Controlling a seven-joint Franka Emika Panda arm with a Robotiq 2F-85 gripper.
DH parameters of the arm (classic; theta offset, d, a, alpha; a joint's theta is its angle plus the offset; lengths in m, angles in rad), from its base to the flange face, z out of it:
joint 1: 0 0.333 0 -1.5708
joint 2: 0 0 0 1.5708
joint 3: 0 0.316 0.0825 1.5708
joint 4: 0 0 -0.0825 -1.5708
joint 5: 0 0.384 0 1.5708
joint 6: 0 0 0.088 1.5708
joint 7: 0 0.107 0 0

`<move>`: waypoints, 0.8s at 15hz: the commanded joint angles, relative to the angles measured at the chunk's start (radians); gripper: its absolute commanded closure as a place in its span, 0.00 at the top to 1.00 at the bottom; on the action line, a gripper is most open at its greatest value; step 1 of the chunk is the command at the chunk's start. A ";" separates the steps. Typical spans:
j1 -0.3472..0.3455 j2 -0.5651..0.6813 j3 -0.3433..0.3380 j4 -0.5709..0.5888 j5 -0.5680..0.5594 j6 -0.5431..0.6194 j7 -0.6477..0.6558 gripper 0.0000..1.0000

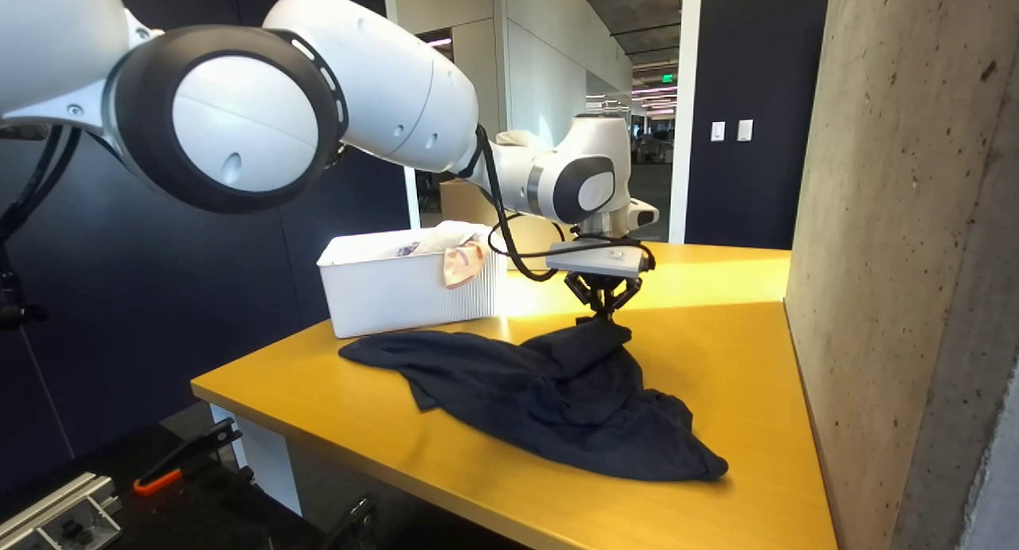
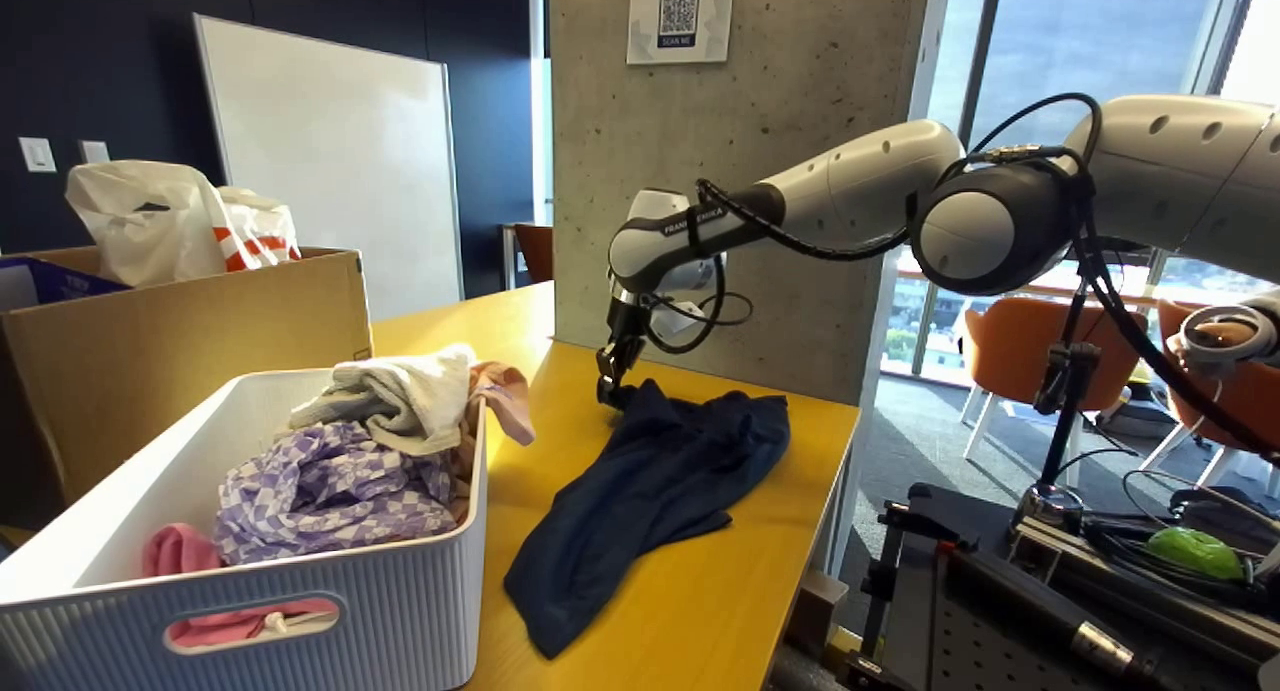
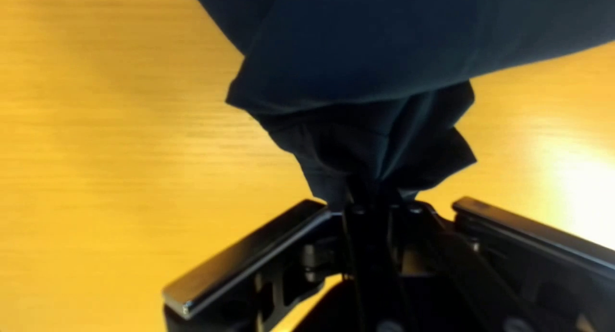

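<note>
A dark navy garment (image 1: 549,399) lies rumpled across the yellow table, seen in both exterior views. My gripper (image 1: 605,317) points down at the garment's far edge, its fingers pinched together on a bunched fold. In the wrist view the cloth (image 3: 365,48) gathers into tight creases that run in between the fingertips of the gripper (image 3: 370,200). The tips themselves are dark and partly covered by fabric. Most of the garment (image 2: 650,501) rests flat on the tabletop, one long part stretching toward the white bin.
A white ribbed bin (image 2: 300,621) holds several clothes, including a purple checked cloth (image 2: 330,496); a peach cloth (image 1: 463,263) hangs over its rim. Behind it stands a cardboard box (image 2: 200,351) with plastic bags. A concrete pillar (image 1: 892,255) borders the yellow table (image 1: 748,423).
</note>
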 commanded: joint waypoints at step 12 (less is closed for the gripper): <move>0.023 -0.384 -0.025 -0.332 -0.002 0.171 0.006 0.02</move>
